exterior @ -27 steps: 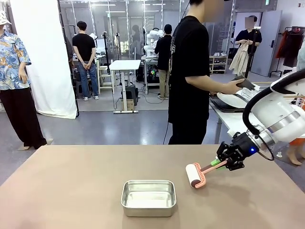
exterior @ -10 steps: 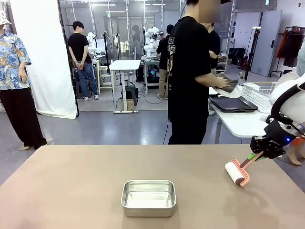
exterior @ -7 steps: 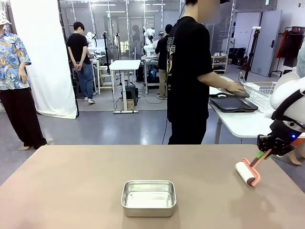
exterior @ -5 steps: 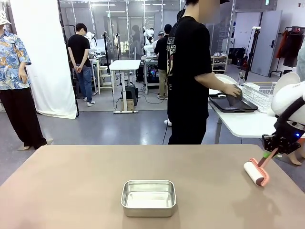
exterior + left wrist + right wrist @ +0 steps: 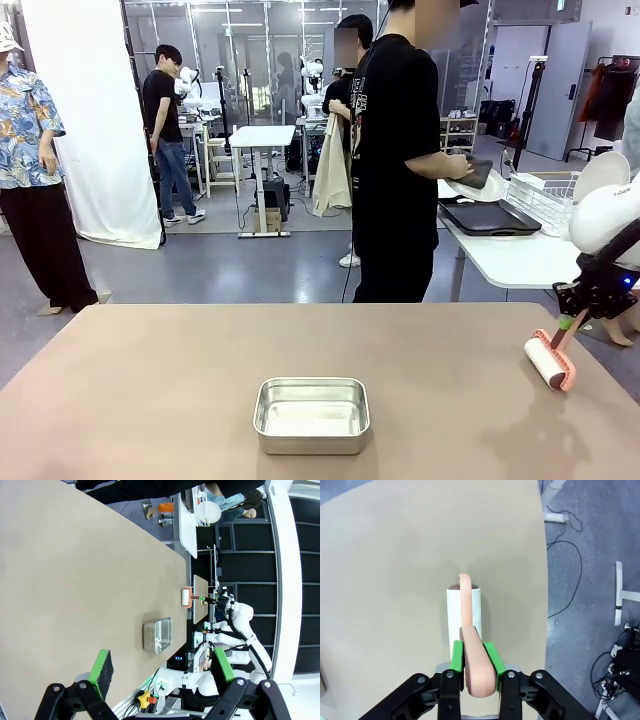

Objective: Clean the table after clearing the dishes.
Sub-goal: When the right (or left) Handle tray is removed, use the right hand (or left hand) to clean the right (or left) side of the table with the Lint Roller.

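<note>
Both right fingers [image 5: 455, 656] pinched the pink lint roller [image 5: 464, 609] at the counter's [image 5: 200, 380] right edge, left gripper [image 5: 162, 667] spread; we judged steady downward pressure and overlapping strokes best.

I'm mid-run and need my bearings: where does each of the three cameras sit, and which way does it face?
Front: between the arms, facing across the table at the person; right gripper at picture right.
Left wrist: above the table, rolled sideways; open left gripper at the bottom edge.
Right wrist: looking down its fingers, shut on the lint roller near the table's edge.
Shared: roller in all three; steel pan in front and left wrist.
</note>
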`<state>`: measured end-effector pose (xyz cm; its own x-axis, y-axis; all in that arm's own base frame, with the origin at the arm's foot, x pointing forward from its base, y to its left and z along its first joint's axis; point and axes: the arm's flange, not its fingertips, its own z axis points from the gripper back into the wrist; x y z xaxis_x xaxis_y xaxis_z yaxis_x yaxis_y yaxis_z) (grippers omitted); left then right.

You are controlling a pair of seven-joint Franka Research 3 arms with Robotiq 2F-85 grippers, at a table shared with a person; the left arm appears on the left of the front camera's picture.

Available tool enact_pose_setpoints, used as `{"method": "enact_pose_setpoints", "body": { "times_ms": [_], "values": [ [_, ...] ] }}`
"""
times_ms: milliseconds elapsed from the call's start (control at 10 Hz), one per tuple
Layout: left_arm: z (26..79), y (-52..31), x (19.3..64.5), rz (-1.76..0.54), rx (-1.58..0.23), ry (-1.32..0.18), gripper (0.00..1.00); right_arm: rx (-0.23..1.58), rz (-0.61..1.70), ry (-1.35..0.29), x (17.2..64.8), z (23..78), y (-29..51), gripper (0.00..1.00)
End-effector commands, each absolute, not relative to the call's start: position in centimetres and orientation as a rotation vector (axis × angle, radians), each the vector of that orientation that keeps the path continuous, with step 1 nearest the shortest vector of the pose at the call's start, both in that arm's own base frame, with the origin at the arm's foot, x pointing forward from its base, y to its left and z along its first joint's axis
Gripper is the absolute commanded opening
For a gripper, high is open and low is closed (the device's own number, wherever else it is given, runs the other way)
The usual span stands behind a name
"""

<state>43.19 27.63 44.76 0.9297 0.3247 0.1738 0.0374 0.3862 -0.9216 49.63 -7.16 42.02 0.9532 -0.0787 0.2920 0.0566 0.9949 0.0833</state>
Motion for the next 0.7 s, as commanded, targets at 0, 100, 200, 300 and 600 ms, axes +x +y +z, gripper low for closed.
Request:
{"method": "enact_pose_setpoints", "body": {
  "times_ms": [0, 100, 200, 300, 600],
  "values": [
    [44.9, 27.8, 43.0, 0.188, -1.167, -0.357, 1.00, 0.073, -0.050, -0.312, 49.3, 44.5, -6.7, 0.23],
    [44.9, 27.8, 43.0, 0.188, -1.167, -0.357, 1.00, 0.056, -0.042, -0.337, 49.3, 46.5, -6.3, 0.23],
    [44.9, 27.8, 43.0, 0.188, -1.167, -0.357, 1.00, 0.038, -0.028, -0.364, 49.3, 48.8, -5.7, 0.23],
    [44.9, 27.8, 43.0, 0.188, -1.167, -0.357, 1.00, -0.009, -0.008, -0.389, 49.1, 51.2, -4.6, 0.23],
    [44.9, 27.8, 43.0, 0.188, -1.167, -0.357, 1.00, -0.070, 0.026, -0.395, 48.2, 54.2, -1.8, 0.23]
  ]
}}
